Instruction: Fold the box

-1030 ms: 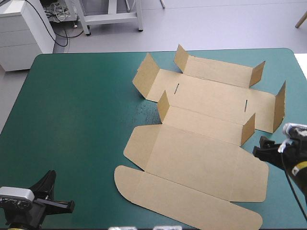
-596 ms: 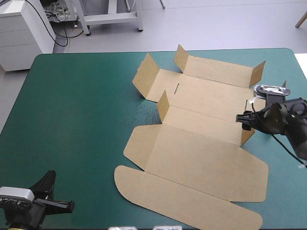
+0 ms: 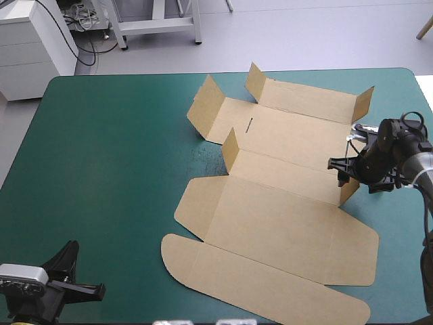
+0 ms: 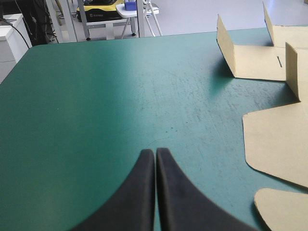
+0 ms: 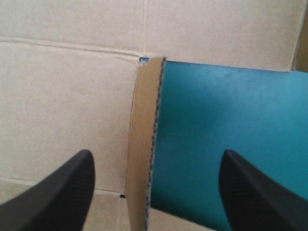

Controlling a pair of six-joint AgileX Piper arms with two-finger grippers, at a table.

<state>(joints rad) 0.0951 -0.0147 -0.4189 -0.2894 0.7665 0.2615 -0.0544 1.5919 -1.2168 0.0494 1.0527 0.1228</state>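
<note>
Spread wide at the right gripper (image 5: 156, 154), astride an upright flap (image 5: 142, 144) of the brown box (image 3: 270, 203). Pinched together at the left gripper (image 4: 155, 151) — over the teal-green cover (image 4: 96, 96).

Lab: white cabinet (image 3: 30, 51), cables (image 3: 80, 20), grey floor (image 3: 304, 34)

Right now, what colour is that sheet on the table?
Plain brown: the box, clearest in the high view.
</note>
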